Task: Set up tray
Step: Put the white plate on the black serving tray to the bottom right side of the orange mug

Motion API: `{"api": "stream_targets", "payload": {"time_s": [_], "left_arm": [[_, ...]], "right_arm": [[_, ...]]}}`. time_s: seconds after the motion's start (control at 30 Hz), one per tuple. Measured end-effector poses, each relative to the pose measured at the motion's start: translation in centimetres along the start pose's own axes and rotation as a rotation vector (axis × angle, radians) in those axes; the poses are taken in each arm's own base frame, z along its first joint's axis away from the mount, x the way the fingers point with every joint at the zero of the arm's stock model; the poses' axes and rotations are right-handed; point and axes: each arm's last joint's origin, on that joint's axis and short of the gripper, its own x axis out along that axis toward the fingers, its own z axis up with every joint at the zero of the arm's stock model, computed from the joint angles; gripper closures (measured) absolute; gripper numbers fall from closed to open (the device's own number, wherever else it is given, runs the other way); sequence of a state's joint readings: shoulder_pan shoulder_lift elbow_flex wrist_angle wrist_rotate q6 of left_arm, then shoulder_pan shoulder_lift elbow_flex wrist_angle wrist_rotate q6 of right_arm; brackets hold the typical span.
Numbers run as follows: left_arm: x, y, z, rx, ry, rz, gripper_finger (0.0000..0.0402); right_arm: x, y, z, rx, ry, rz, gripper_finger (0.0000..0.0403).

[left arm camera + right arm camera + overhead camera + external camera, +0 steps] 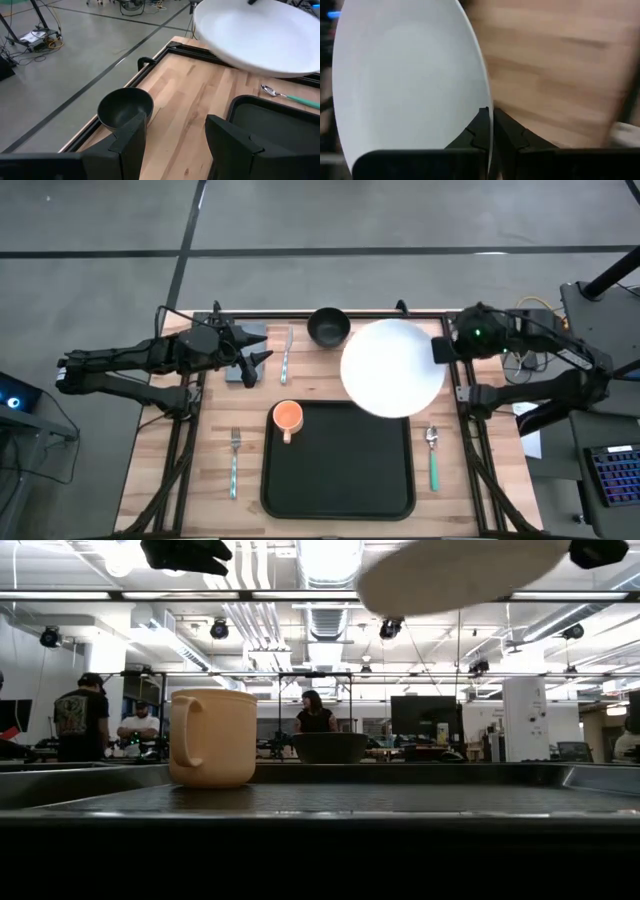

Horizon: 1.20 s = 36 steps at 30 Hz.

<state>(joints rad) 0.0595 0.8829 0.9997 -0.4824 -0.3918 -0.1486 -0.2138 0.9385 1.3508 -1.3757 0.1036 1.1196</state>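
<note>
The large black tray (340, 470) lies at the table's near middle, with an orange mug (288, 417) (212, 737) standing in its far left corner. My right gripper (441, 348) (489, 131) is shut on a white plate (392, 368) (460, 570) (255, 35), held in the air over the tray's far right corner. My left gripper (262, 348) (175, 145) is open above a grey napkin (243, 376) near the table's far left, its fingers pointing toward a black bowl (328, 327) (125, 107) and touching nothing. My right gripper pinches the white plate's rim (487, 107) on its right edge (432, 350), one finger on each face. The fingers come steeply down from the table's right. The plate is lifted clear of table and tray and sits tilted in the low view.
A knife (286, 355) lies between napkin and bowl. A teal-handled fork (234, 463) lies left of the tray and a teal-handled spoon (432, 458) (290, 95) right of it. People stand in the room beyond the table's far edge.
</note>
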Motion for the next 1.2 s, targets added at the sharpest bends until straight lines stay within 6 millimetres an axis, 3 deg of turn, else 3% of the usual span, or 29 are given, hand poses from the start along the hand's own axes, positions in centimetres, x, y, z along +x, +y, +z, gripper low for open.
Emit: {"api": "stream_targets", "payload": {"time_s": [0.17, 0.37, 0.57, 1.0, 1.2], "left_arm": [[0.0, 0.0, 0.0, 0.000, 0.000, 0.000, 0.0218], [0.0, 0.0, 0.0, -0.003, -0.002, -0.001, 0.0218], [0.0, 0.0, 0.0, -0.004, -0.003, 0.000, 0.0218], [0.0, 0.0, 0.0, -0.004, -0.004, -0.001, 0.0218], [0.0, 0.0, 0.1, -0.006, -0.008, -0.001, 0.0218]], "right_arm": [[2.4, 2.2, -2.3, -0.033, 0.021, 0.192, 0.0395], [6.3, 2.5, -6.3, -0.089, 0.117, 0.091, 0.0395], [9.5, 3.0, -9.8, -0.118, 0.143, 0.167, 0.0395], [16.5, 3.4, -13.9, -0.200, 0.194, 0.113, 0.0395], [19.1, 4.6, -15.4, -0.251, 0.224, 0.105, 0.0395]]}}
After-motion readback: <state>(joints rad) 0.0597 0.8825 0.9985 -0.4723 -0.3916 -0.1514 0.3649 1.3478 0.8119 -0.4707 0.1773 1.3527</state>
